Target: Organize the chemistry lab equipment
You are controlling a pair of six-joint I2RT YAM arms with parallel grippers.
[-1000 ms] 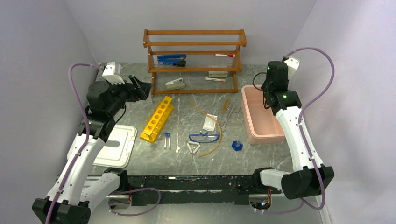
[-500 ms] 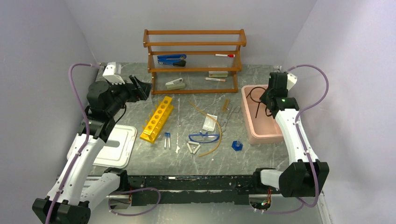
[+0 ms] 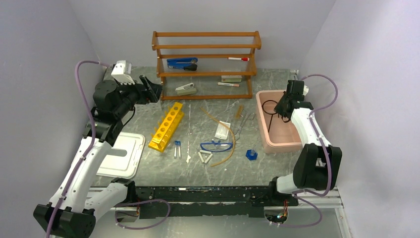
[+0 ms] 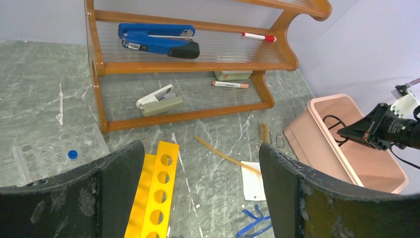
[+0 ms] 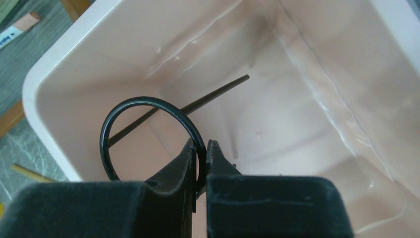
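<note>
The lower arc of the black wire ring stand [image 5: 144,99] is hidden behind the right gripper [image 5: 201,148]. In the left wrist view the bottom edge cuts off the yellow holed test-tube rack [image 4: 162,188] and the blue goggles [image 4: 253,222]; the left gripper [image 4: 200,146] covers part of the clear bag [image 4: 49,151].

Light: bright, even and diffuse over the marble table [image 3: 237,171], seemingly from overhead.
Shadows: faint and short, with a soft one inside the pink bin [image 5: 307,89].
Glare: pale sheen streaks the bin's far wall.
Focus: the right gripper [image 5: 201,148] is blurred in the foreground, just before the bin.
Distortion: wide-angle lean on the wooden shelf rack [image 4: 188,64], left of the bin.
</note>
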